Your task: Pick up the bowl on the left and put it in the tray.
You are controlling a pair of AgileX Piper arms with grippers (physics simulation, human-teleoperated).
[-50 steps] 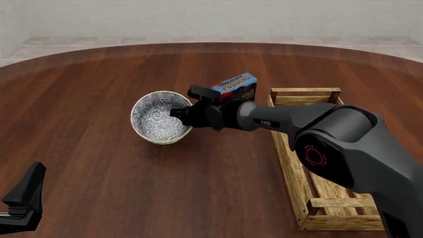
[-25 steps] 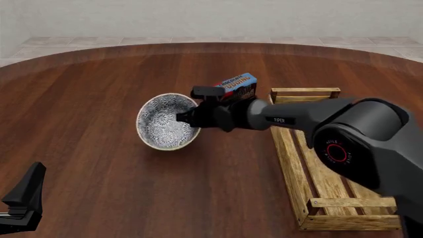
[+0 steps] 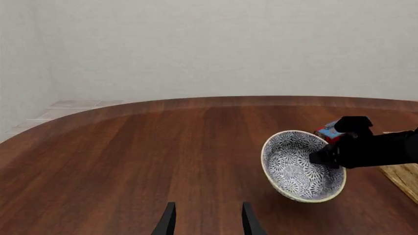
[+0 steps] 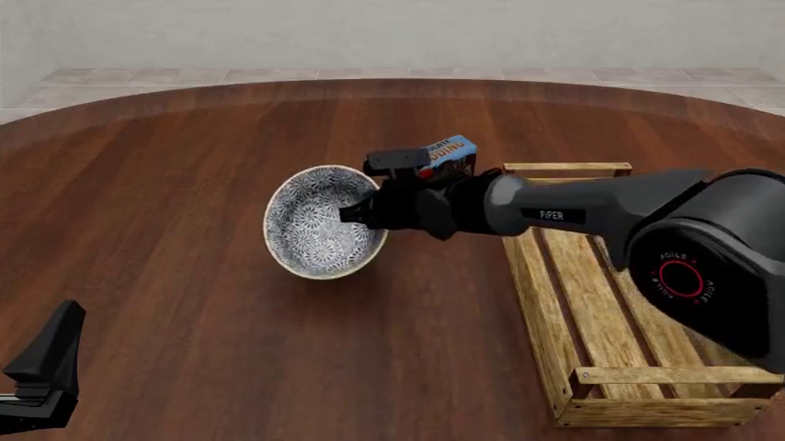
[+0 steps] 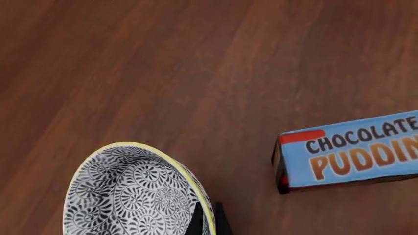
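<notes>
The right gripper (image 4: 353, 213) is pinching the rim of the round ceramic bowl with the dense dark blue floral pattern (image 4: 316, 222), 1 finger inside and 1 outside, the jaws closed down to the thickness of the wall; the right wrist view is showing only one dark fingertip at the cream rim. The bowl is hanging tilted on its side, its mouth facing the 9 o'clock side of the dark wooden table (image 4: 184, 184), and it looks to be lifted clear of the surface.

So the carry step is under way, I would say. The long light-wood slatted tray (image 4: 613, 303) is lying at about 3 o'clock from the bowl, well apart from it. The next move is calling for a sweep toward 3 o'clock, passing the small blue-topped pudding box (image 4: 449, 156) that is sitting just behind the wrist at 12 o'clock, then a lowering between the tray's side walls before the fingers part.

Compared with 1 second ago, the bowl is riding nearer the tray, more steeply tipped, and the arm is drawing back.

The left gripper (image 4: 43, 372) is waiting at 7 o'clock, its fingers (image 3: 167, 221) apart and holding nothing.
</notes>
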